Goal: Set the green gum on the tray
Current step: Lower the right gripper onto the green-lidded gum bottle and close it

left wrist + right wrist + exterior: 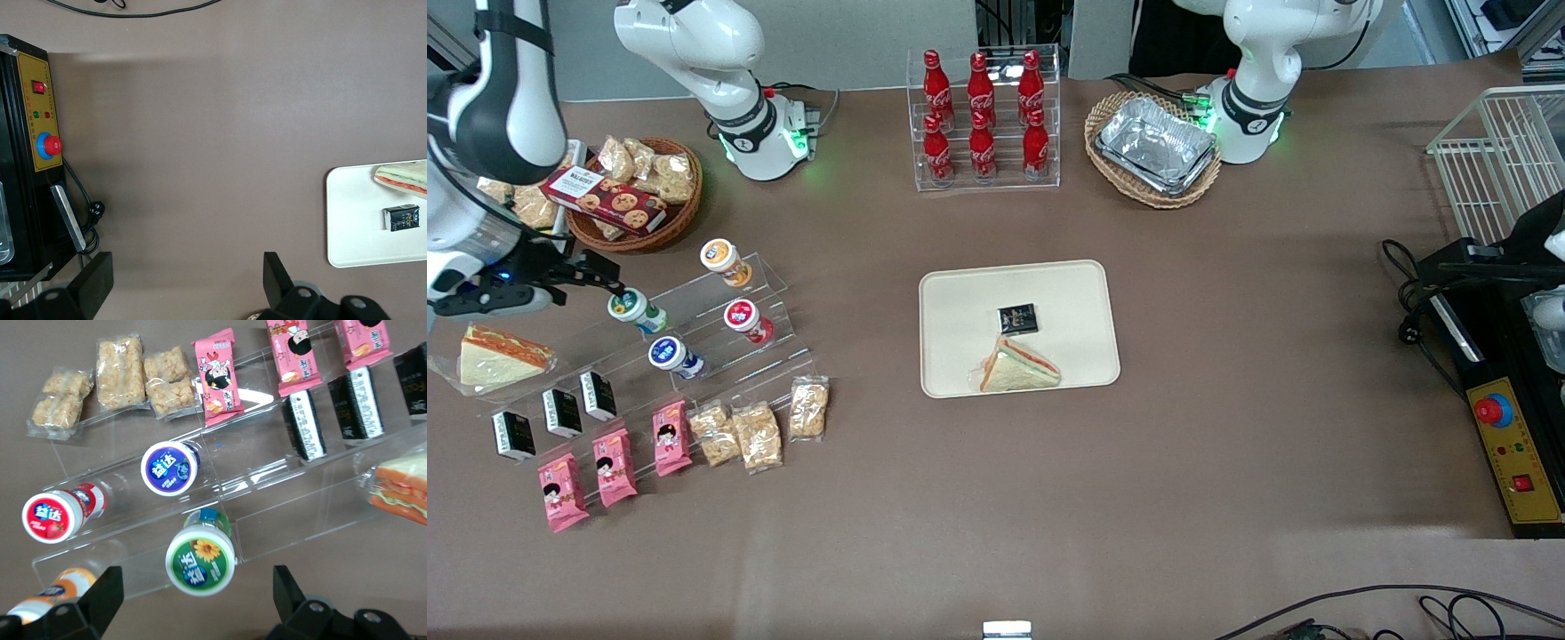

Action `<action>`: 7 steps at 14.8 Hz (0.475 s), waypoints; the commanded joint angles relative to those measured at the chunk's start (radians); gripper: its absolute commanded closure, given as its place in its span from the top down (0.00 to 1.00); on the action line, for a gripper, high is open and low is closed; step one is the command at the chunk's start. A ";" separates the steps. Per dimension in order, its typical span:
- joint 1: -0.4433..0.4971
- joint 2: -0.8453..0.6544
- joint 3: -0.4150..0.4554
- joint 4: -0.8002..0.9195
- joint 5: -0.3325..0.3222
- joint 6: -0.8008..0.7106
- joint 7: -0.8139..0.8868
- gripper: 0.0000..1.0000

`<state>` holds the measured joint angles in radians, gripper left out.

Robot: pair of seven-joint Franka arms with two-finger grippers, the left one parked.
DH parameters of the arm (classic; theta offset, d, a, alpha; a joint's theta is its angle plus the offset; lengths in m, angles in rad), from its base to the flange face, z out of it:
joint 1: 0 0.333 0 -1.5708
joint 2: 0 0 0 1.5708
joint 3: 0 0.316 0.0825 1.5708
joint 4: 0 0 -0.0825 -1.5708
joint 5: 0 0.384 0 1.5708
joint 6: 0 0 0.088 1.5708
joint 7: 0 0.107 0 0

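The green gum (637,311), a small white bottle with a green-rimmed lid, lies on its side on the upper step of a clear acrylic stand (720,356) toward the working arm's end of the table. My right gripper (598,276) hovers just beside and above it. In the right wrist view the gripper (197,583) is open, and the gum's lid (200,561) sits below the wide-apart fingers (107,590) without touching them. The cream-beige tray (960,311) lies at the table's middle and holds a sandwich (1018,366) and a black packet (1018,317); its edge also shows in the left wrist view (353,220).
The stand also holds an orange-lidded bottle (723,260), a red-lidded bottle (744,318), a blue-lidded bottle (669,354), black packets and pink snack bags. A wrapped sandwich (498,356) lies on the stand. A snack basket (636,191), a cola rack (983,116) and a foil pan (1156,147) stand farther back.
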<state>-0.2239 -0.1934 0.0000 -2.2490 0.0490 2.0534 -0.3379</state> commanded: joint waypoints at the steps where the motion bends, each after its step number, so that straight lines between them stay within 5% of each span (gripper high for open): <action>1: 0.012 -0.006 -0.005 -0.081 0.005 0.099 0.010 1.00; 7: 0.020 0.025 -0.005 -0.119 -0.001 0.145 0.010 1.00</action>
<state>-0.2178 -0.1750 -0.0002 -2.3394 0.0490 2.1514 -0.3379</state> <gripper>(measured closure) 0.000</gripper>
